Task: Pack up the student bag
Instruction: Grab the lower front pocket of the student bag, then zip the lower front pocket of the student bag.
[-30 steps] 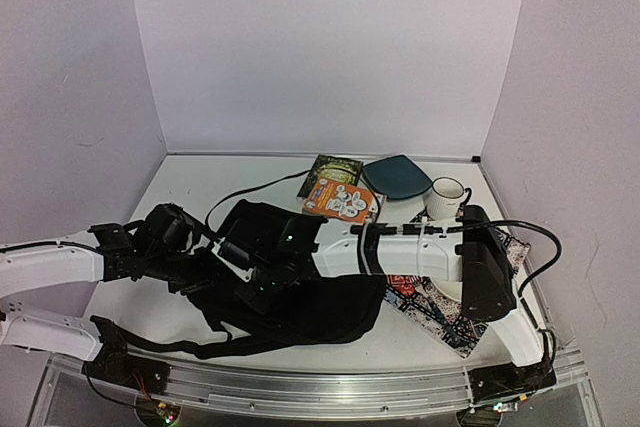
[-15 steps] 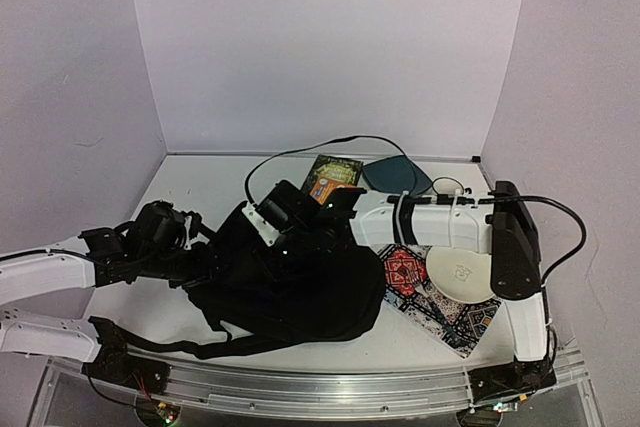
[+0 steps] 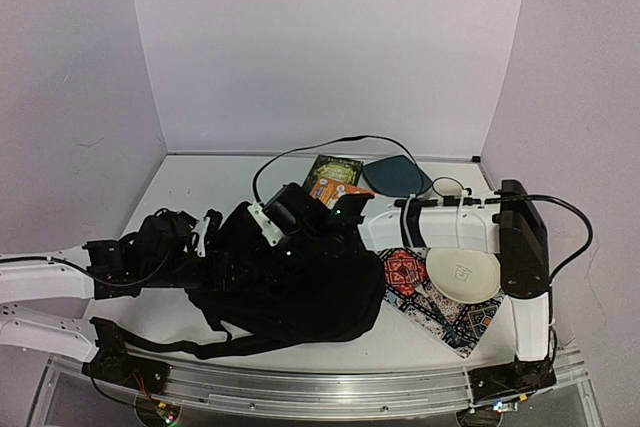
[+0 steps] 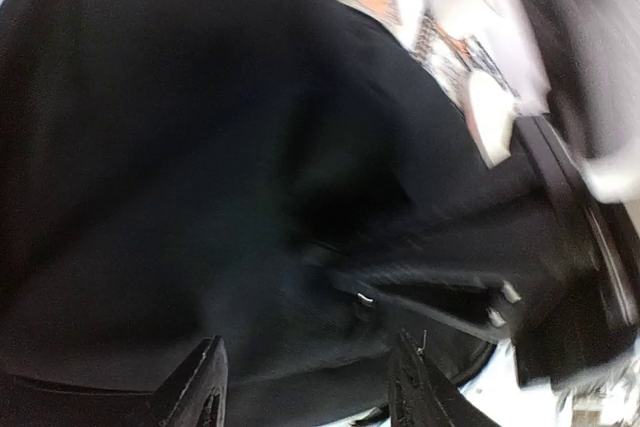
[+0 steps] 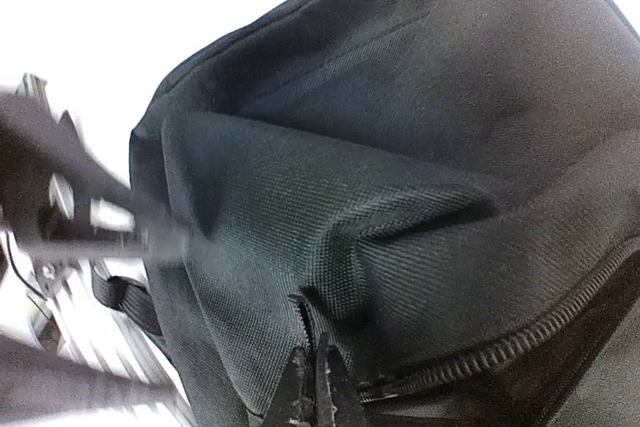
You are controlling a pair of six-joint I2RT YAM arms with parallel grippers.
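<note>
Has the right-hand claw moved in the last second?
Yes. The right gripper, shut on the bag, has moved away from the near edge toward the orange packet; its arm no longer covers the plate.

The left gripper [image 4: 310,394] shows its own camera only smear; its spread fingers are cut by the near edge, and the far things are orange and white blotches. From above it melts into the black student bag [image 3: 300,287]. The right gripper [image 5: 318,385] is pressed together at the zip; it pinches the bag's fabric. The mug [image 3: 448,190] barely peeps from behind the right arm [image 3: 440,227]; the patterned cloth [image 3: 440,322] runs under the plate [image 3: 462,274] and the bag.
</note>
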